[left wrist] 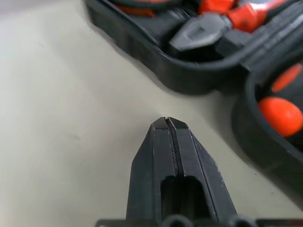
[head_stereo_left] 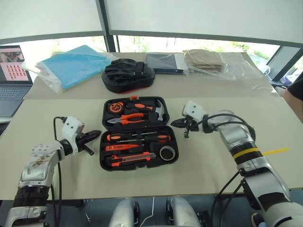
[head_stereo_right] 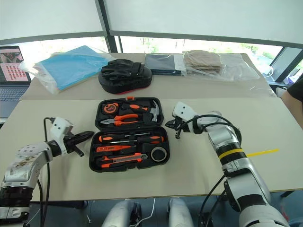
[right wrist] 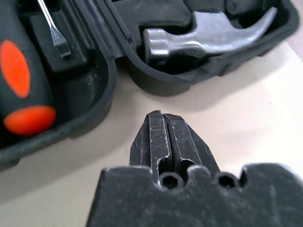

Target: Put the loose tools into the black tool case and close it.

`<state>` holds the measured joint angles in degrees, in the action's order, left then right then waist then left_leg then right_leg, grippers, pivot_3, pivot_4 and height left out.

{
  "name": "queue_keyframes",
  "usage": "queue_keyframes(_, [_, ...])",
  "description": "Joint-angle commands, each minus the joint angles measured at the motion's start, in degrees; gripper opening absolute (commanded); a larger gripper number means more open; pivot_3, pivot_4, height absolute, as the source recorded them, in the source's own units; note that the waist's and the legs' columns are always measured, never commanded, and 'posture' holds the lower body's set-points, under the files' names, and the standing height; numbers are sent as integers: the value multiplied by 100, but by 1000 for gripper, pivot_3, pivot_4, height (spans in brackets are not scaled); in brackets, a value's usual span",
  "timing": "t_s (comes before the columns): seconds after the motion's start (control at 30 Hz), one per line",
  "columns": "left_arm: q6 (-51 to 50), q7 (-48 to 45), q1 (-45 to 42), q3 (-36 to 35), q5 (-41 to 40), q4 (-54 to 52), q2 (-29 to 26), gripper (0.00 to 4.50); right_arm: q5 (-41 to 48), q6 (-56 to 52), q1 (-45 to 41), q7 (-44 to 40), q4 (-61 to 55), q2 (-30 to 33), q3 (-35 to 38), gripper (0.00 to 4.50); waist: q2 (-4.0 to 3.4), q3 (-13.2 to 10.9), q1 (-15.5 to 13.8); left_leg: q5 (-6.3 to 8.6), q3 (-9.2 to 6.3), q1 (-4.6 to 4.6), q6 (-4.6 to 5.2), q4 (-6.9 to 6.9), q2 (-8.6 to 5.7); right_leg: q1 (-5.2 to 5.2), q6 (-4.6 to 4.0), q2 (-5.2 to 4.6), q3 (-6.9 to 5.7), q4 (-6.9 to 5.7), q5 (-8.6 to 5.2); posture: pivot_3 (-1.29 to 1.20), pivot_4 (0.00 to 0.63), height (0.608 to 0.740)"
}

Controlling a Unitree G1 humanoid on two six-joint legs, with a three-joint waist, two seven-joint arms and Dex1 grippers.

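The black tool case [head_stereo_left: 138, 133] lies open flat in the middle of the beige table [head_stereo_left: 57, 175]. All the loose bits sit in its near half: two black-and-orange screwdrivers [head_stereo_left: 138, 137], the little orange tester screwdriver [head_stereo_left: 124, 147], the utility knife [head_stereo_left: 132, 158] and the dark tape roll [head_stereo_left: 167, 152] in the right corner. The far half holds the pliers [head_stereo_left: 130, 118], hammer [head_stereo_left: 160, 111] and tape measure [head_stereo_left: 115, 107].

The left pincer [head_stereo_left: 95, 134] hovers just off the case's left edge, fingers pressed together on nothing. The right pincer [head_stereo_left: 177, 123] sits just beside the right edge near the hinge line, also pinched together and empty. Behind the case there's a padded black bag [head_stereo_left: 128, 75] and a laptop [head_stereo_left: 12, 78] at far left.
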<state>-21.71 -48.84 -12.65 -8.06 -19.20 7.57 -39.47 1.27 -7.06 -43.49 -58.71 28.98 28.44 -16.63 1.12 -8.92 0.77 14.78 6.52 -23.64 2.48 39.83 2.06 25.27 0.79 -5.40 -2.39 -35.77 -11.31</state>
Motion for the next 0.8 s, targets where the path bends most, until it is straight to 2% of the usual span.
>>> queue_keyframes(0.03, [-16, -135, -292, 169, -22, -161, 69, 14, 87, -47, -19, -294, -277, -12, 42, 0, 0, 0, -5, 0, 0, 1, 0, 1, -1, 0, 0, -2, 0, 0, 0, 0, 150, 740])
queue_keyframes(0.27, [66, -644, -643, 686, 65, -30, 312, 14, 254, -963, 441, -837, -1449, 246, -72, 0, 0, 0, -98, 1, -2, 2, 5, 5, -7, -4, 2, -9, 0, -1, -1, 0, 150, 740])
queue_keyframes(0.43, [-96, -986, -431, 841, -39, -386, 278, 14, 379, -1645, 917, -917, -2452, 537, 8, 0, 0, 0, -116, 2, -2, -1, 7, 4, -8, -4, 7, -9, 0, -1, -4, 0, 150, 740])
queue_keyframes(0.67, [-155, -701, 76, 526, -112, -933, 351, 14, 677, -2668, 1687, -625, -3515, 883, 493, 0, 0, 0, -131, 15, -3, -5, 27, 4, -10, -4, 17, -14, 5, 2, -11, 0, 150, 740])
queue_keyframes(0.8, [-340, -570, 208, 325, -281, -1099, 434, 14, 588, -2287, 1996, -482, -3449, 1154, 780, 0, 1, -1, -151, 17, -5, -4, 30, 8, -14, -4, 18, -18, 4, 11, -11, 0, 150, 740])
